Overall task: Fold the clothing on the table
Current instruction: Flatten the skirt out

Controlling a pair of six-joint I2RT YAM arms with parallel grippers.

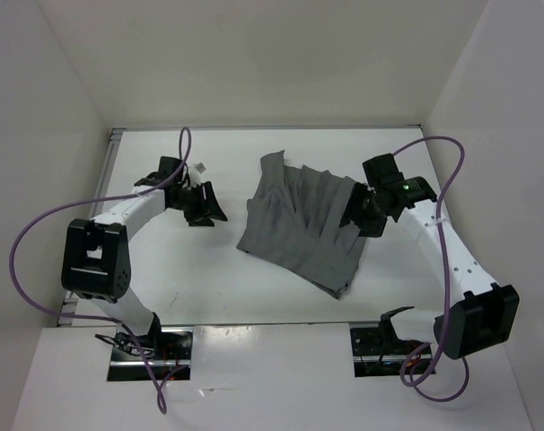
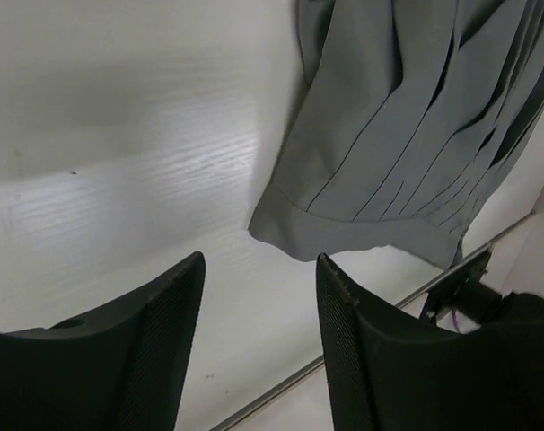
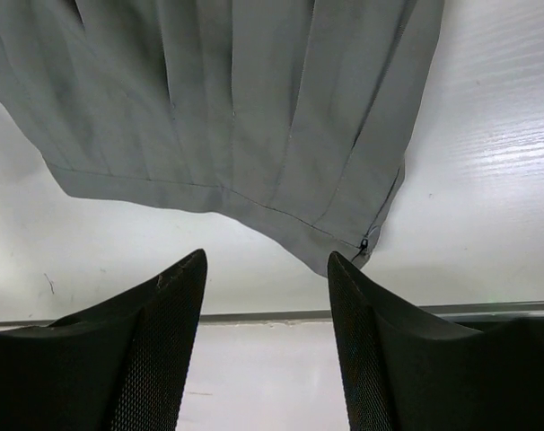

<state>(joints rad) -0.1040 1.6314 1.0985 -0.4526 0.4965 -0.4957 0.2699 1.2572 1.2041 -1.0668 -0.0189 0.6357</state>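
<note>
Status for you:

- The clothing lies on the table, right of centre, about midway between the near and far edges. One grey piece, pleat creases running its length. A narrow part sticks up at the far-left corner. The near-right corner looks doubled over itself.
- Left arm: your left jaws are apart with nothing between them. They sit over bare table left of the clothing, clear of it. In the left wrist view, the fingers frame white table only, and the clothing lies beyond them to the right, its hemmed corner nearest.
- Right arm: your right jaws are apart and grip nothing. From the top view they sit at the clothing's right edge, and I can't tell from there whether they touch it. In the right wrist view, the fingers stand off the fabric, with a strip of table showing between the left-hand tip and the hem of the clothing, and the right-hand tip in front of the hem corner.
- A small zip pull shows at the hem corner in the right wrist view.
- Purple cables loop off both arms, clear of the clothing.
</note>
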